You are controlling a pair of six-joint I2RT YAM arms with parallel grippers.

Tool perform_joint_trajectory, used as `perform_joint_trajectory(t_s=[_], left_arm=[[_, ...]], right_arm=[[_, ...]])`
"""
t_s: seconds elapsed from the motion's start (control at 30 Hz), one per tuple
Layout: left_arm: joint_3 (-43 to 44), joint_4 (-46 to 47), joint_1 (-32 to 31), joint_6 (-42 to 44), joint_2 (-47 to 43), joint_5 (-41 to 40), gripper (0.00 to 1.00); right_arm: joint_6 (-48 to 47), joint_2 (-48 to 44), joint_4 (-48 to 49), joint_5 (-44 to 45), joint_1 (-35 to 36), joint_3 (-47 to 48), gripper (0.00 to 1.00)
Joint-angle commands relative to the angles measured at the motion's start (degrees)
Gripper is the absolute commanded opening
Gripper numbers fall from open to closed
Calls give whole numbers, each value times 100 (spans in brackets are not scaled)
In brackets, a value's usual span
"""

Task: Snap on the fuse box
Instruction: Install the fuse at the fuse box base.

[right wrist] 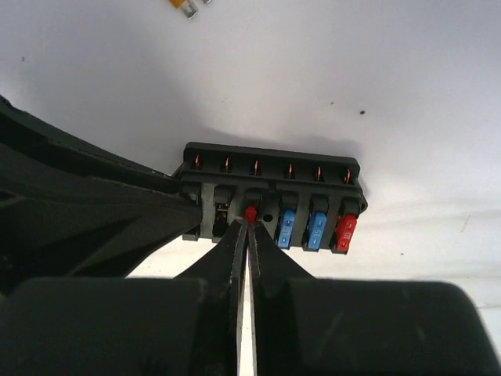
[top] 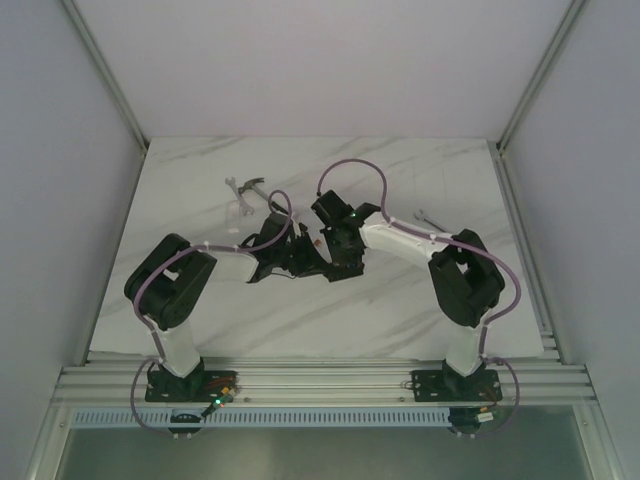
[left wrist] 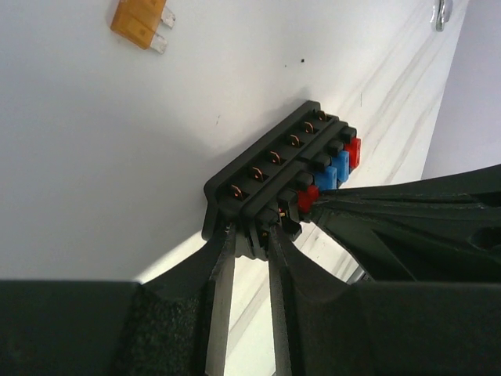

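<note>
The fuse box [right wrist: 270,184], a black rectangular block, carries six copper-coloured contacts in a row along one long side. A second row of slots beside them holds a small red fuse [right wrist: 250,213], then two blue fuses [right wrist: 287,228] and a larger red one [right wrist: 345,231] at the end. The slot on the other side of the small red fuse shows no coloured piece. The box sits low over the middle of the white marbled table [top: 420,300], between the two arms. Whether it rests on the surface or is held just clear of it cannot be told. The left jaws stand partly apart and are clamped across one short end of the box, one finger [left wrist: 221,266] on each side of it. The right jaws are closed together with only a sliver of light between them. Their tips meet on top of the small red fuse in its slot, and whether they pinch it or merely press on it cannot be told. A loose orange fuse [left wrist: 141,22] lies on the table well beyond the box. Farther out, the overhead view shows a hammer [top: 256,185] behind the left arm and a small silver wrench [top: 424,216] beside the right arm.
</note>
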Motion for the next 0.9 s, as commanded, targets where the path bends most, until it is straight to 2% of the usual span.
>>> perform_joint_trajectory(t_s=[0.0, 0.17, 0.33, 0.4, 0.43, 0.63, 0.73, 0.87], left_arm=[[-112, -1353, 148, 656, 206, -663, 32], [83, -1656, 159, 898, -26, -780, 37], [221, -1882, 159, 1001, -466, -970, 47], [227, -2067, 167, 1055, -721, -1173, 52], [223, -2190, 179, 1084, -850, -1310, 55], [44, -2537, 385, 1082, -1448, -1748, 67], [-45, -2599, 463, 1017, -1622, -1876, 70], [-193, -2636, 620, 972, -1749, -2003, 74]], right_arm=[[184, -247, 193, -1037, 202, -457, 14], [172, -1316, 635, -682, 194, -609, 27], [-159, -1759, 1172, -351, 43, -828, 42], [-398, -1743, 1370, -309, -98, -848, 53], [-511, -1685, 1437, -305, -175, -811, 56], [-1018, -1181, 2102, -559, -349, -626, 65], [-1122, -950, 2294, -609, -352, -591, 72], [-1227, -702, 2598, -715, -352, -608, 75]])
